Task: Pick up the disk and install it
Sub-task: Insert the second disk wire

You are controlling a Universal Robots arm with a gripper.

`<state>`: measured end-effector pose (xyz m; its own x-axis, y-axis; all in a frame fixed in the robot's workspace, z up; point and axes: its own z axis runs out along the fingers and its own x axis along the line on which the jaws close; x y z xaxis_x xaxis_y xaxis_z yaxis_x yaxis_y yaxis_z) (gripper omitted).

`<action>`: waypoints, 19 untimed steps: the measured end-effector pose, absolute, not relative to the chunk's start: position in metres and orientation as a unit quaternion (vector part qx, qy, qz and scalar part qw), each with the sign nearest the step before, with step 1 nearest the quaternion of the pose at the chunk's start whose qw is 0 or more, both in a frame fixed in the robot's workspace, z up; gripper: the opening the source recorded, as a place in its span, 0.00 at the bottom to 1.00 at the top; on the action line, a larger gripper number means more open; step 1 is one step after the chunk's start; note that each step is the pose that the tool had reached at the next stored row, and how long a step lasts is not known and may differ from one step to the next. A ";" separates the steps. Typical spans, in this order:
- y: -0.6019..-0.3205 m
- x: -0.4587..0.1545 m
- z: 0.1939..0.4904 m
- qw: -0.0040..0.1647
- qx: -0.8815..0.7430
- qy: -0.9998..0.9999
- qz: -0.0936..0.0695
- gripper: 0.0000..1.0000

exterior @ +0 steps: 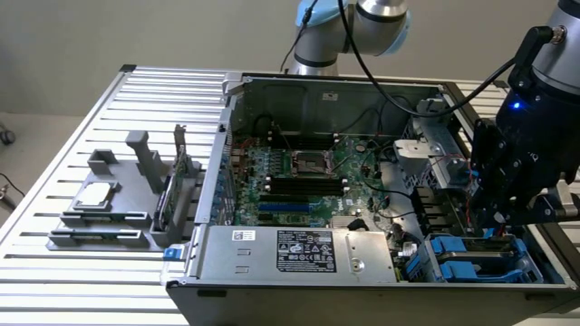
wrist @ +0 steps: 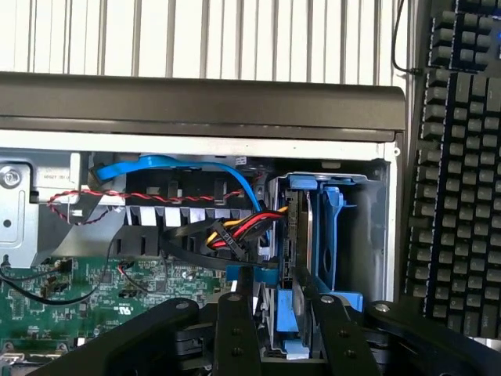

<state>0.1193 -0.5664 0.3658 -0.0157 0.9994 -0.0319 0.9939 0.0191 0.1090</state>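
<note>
The disk, a silver-grey drive in a bright blue carrier, stands on edge in the drive bay at the front corner of the open computer case, on the exterior view's right. In the wrist view the disk sits down in the bay between blue carrier rails. My gripper hangs straight above that bay. In the wrist view my gripper straddles the carrier's upper blue edge, its two black fingers apart with a slim gap to the carrier on each side. Nothing is lifted.
Red, yellow, black and blue cables run beside the bay. The motherboard and power supply fill the rest of the case. A grey holder with cards and a small square chip stands on the exterior view's left. A keyboard lies outside the case wall.
</note>
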 end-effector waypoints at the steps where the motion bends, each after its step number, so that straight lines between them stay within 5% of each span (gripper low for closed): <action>1: -0.566 0.119 0.366 0.050 0.700 0.712 0.028 0.34; 19: -0.566 0.119 0.360 0.050 0.721 0.690 0.027 0.34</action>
